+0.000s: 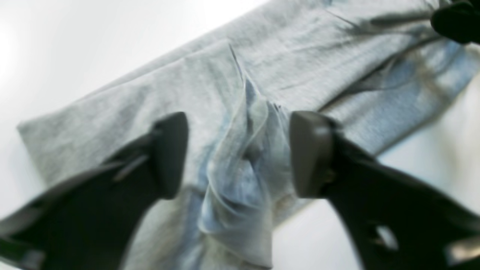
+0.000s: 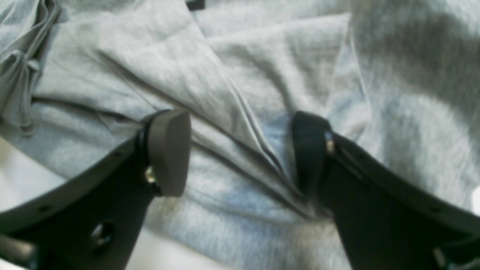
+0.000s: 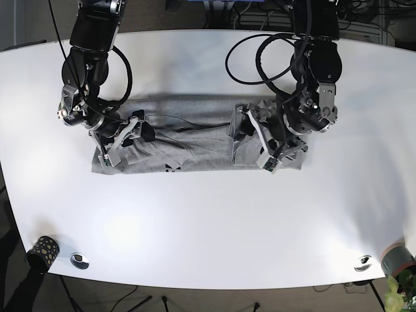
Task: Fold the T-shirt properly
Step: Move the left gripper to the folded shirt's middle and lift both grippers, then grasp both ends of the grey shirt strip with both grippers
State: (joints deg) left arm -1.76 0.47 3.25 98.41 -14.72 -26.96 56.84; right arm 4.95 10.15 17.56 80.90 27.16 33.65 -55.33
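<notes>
Left wrist view: left gripper (image 1: pixel 238 153) fingers (image 1: pixel 170 153) spread wide, straddling a raised ridge of bunched grey fabric. Pads don't touch the ridge on either side, so nothing gripped. The view is blurred, so finer cloth detail is unreadable.

Right wrist view: right gripper (image 2: pixel 240 152) also spread wide. One pad (image 2: pixel 168 150) sits clear above the cloth; the other finger presses into a fold line, with fabric creased against it. No cloth is pinched between the two.

Base view: grey T-shirt (image 3: pixel 188 146) lies on the white desk (image 3: pixel 208 221) as a long band between the two arms, partly folded. The end under the left arm is doubled over into a thicker rectangle (image 3: pixel 250 140); the end under the right arm is flatter, with wrinkles running along it. A small dark mark (image 3: pixel 170 168) sits at the near hem.

Both arms are down over the shirt, one at each end, well apart.

Desk periphery: patterned cup (image 3: pixel 43 250) at the near corner on the right arm's side, two round metal fittings (image 3: pixel 79 260) near the front edge, and a grey pot with a plant (image 3: pixel 398 260) at the other near corner. Cables loop behind the left arm.
</notes>
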